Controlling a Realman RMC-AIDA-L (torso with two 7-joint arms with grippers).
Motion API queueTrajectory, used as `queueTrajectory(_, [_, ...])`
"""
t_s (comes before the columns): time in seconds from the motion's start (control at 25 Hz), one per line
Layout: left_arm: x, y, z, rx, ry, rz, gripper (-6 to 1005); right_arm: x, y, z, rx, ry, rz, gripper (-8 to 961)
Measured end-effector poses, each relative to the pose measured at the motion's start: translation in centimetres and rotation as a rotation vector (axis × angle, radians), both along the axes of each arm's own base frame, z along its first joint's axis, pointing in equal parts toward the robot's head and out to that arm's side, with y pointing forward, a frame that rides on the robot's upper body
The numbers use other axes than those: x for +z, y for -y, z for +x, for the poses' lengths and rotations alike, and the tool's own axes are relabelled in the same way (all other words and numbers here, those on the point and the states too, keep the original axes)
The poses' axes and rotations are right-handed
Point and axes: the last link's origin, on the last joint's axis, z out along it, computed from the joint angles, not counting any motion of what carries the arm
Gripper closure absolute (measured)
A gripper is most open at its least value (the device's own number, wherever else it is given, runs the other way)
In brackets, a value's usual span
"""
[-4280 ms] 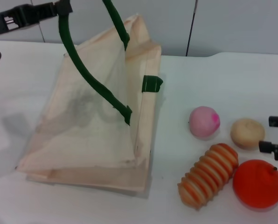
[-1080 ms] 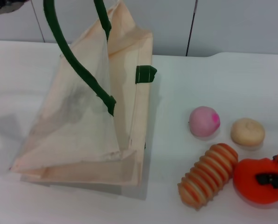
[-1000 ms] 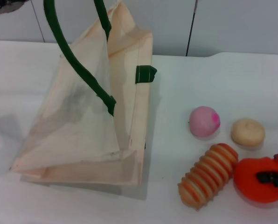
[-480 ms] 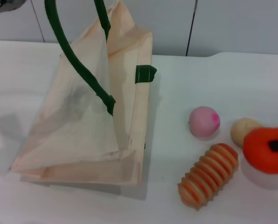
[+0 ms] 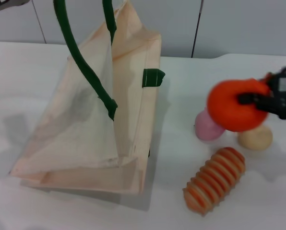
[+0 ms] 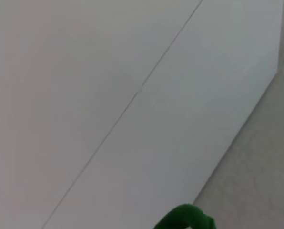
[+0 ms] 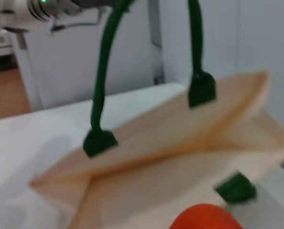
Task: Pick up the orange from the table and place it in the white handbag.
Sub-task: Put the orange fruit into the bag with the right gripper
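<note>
The orange (image 5: 229, 109) is off the table, held in the air above the pink ball by my right gripper (image 5: 251, 99), which is shut on it from the right. The orange's top also shows in the right wrist view (image 7: 206, 219). The white handbag (image 5: 95, 124) stands on the table (image 5: 191, 81) at the left with its mouth pulled open. It also shows in the right wrist view (image 7: 180, 157). One dark green handle (image 5: 80, 57) is held up by my left gripper (image 5: 6, 2) at the top left edge. A piece of the handle (image 6: 185, 219) shows in the left wrist view.
A pink ball (image 5: 206, 129), a cream round piece (image 5: 255, 138) and a ribbed orange-and-cream oblong (image 5: 215, 179) lie on the table at the right. A second green handle (image 5: 109, 19) and a green tab (image 5: 152, 77) are on the bag. A wall stands behind the table.
My right gripper closed on the orange, lifted it off the table, and carried it up and to the left towards the bag. The bag has barely moved.
</note>
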Motion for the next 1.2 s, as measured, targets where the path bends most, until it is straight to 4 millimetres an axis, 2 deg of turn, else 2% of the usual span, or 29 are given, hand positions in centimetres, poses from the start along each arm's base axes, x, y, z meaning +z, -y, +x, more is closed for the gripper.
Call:
queueTrajectory(0.2, [-0.2,-0.4,0.7,-0.026,0.017,-0.016,877,-2.2,-1.6,-2.7,0.07,-0.056,-0.038,872])
queueTrajectory(0.32, [-0.3,-0.5,0.9,-0.034,0.019,-0.019,877,-3.2,-2.3,-3.9,0.093,-0.081,-0.047,873])
queueTrajectory(0.68, [-0.7,-0.7,1.4,-0.045,0.019,-0.029,878,-6.2,-3.0,-6.6,0.163,-0.13,-0.096,877])
queueTrajectory(0.96, [-1.0,-0.9,1.9,-0.057,0.027,-0.04,878,-9.4,-3.4,-8.3,0.182,-0.08,-0.147,881])
queueTrajectory(1.2, [-1.2,-1.2,2.3,-0.072,0.034,-0.056,877,-10.8,-3.7,-9.3,0.198,-0.061,-0.149,881])
